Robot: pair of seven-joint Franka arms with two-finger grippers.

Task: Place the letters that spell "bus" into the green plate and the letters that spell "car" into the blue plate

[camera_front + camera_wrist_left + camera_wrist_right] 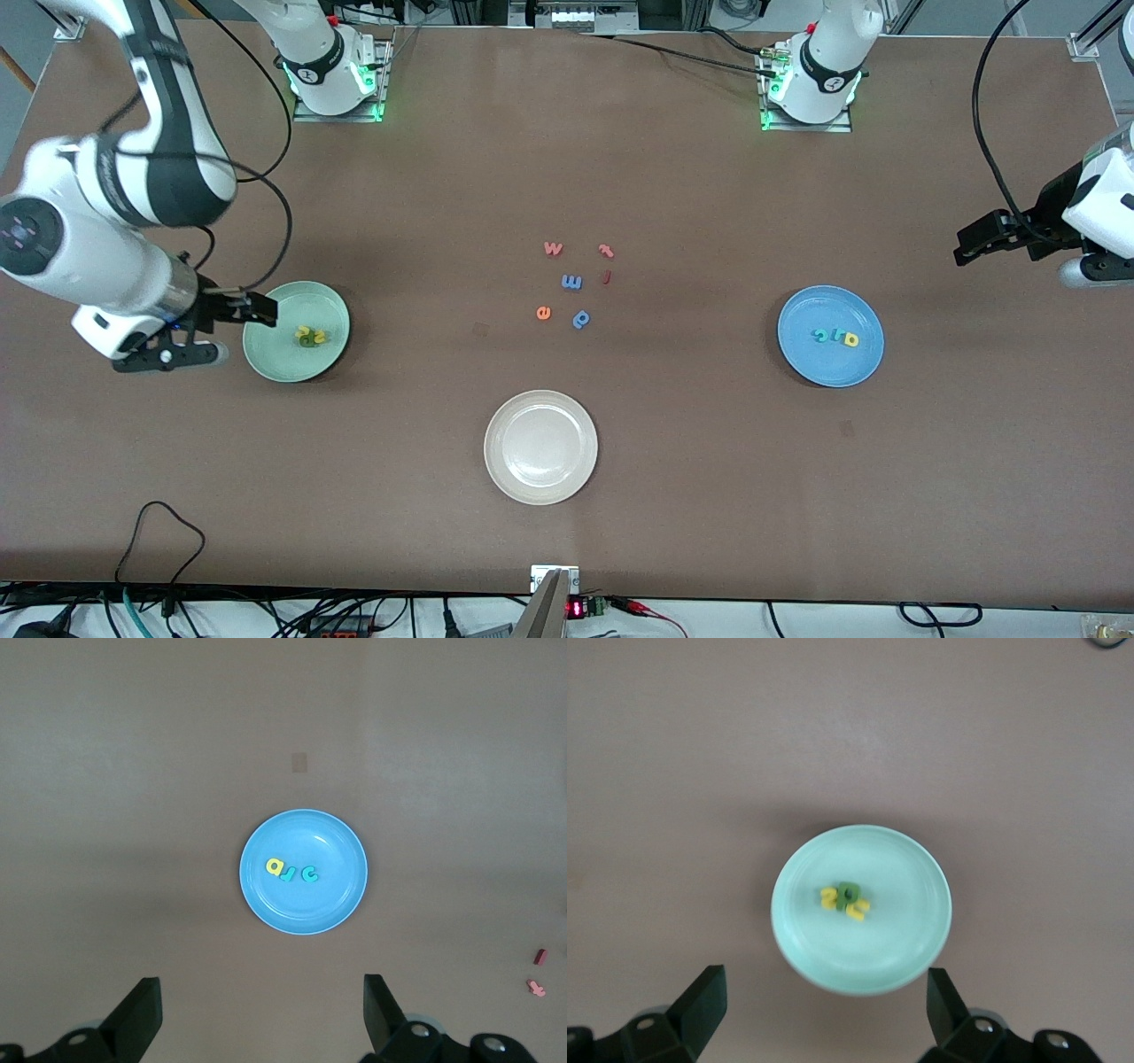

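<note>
The green plate (283,359) (895,939) holds a small cluster: a green "b" (849,892) with two yellow letters (309,336) (858,910) against it. In the blue plate (815,363) (328,895) a teal "c" (821,335) (309,873), a teal "r" (835,338) (290,873) and a yellow "a" (850,339) (275,867) lie in a row. My right gripper (232,330) (824,1014) hangs open and empty over the green plate's rim at the right arm's end. My left gripper (970,246) (261,1019) is open and empty, raised over the table's end past the blue plate.
A cream-white plate (540,483) sits nearer the front camera, mid-table. Loose letters lie in the middle: a pink "w" (554,249), two small red pieces (606,251) (607,277), a blue "m" (572,282), an orange "e" (543,312) and a blue "p" (581,319).
</note>
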